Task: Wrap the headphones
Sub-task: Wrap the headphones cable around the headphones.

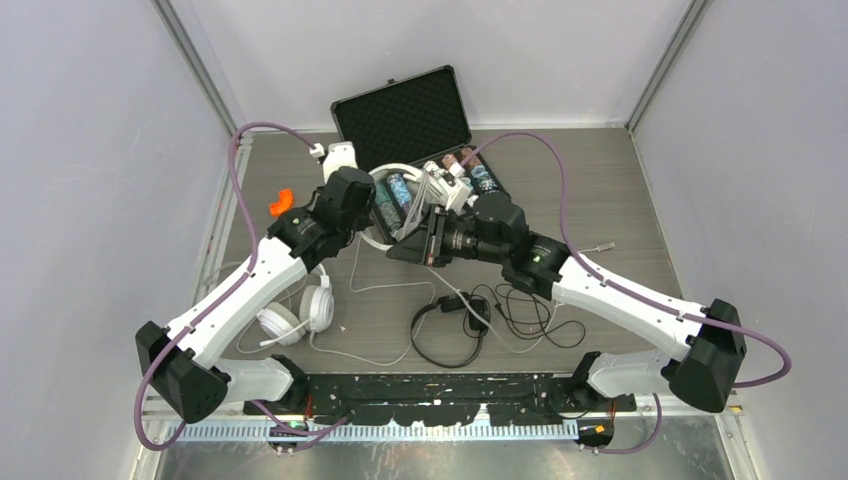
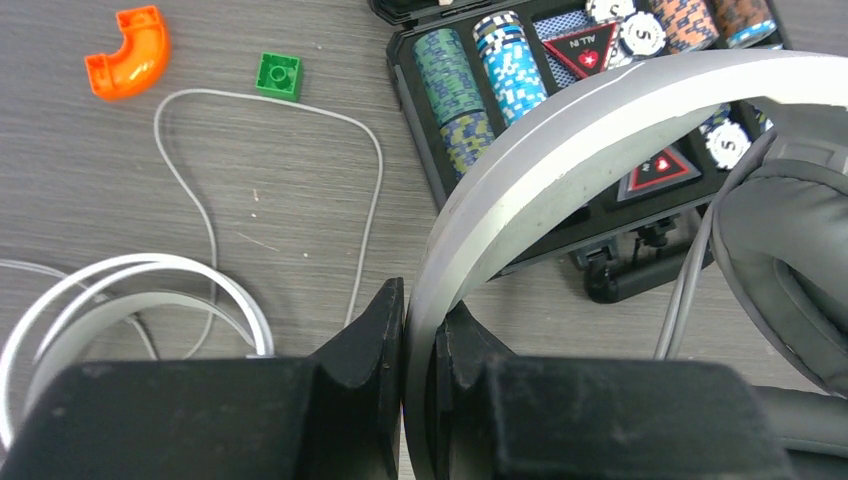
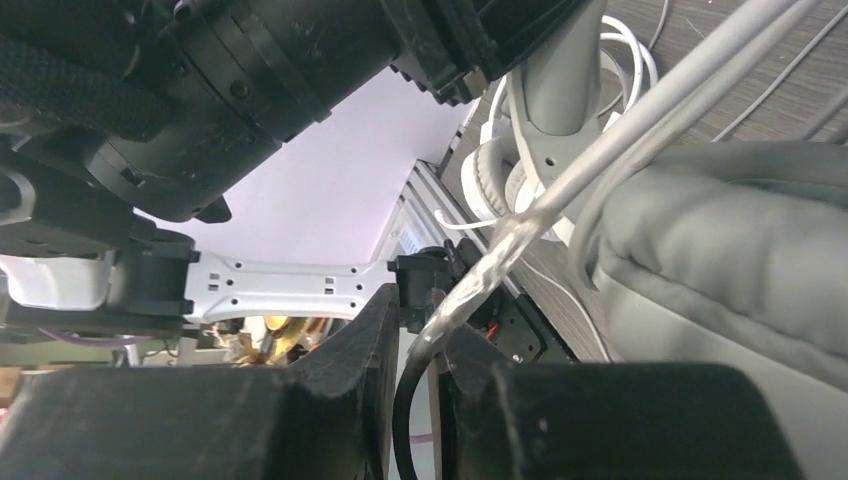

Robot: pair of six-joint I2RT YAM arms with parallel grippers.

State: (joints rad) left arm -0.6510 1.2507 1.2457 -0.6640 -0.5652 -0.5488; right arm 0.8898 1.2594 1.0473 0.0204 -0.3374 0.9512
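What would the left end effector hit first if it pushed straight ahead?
The left end effector, shut on the headband, would probably meet the chip case first; depth is unclear.

White-grey headset [image 1: 398, 168] largely hidden from above, its ear cushion [image 2: 790, 250] cut by frame edge, cable [image 3: 510, 240] blurred

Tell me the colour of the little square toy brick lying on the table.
The toy brick is green; it shows best in the left wrist view.
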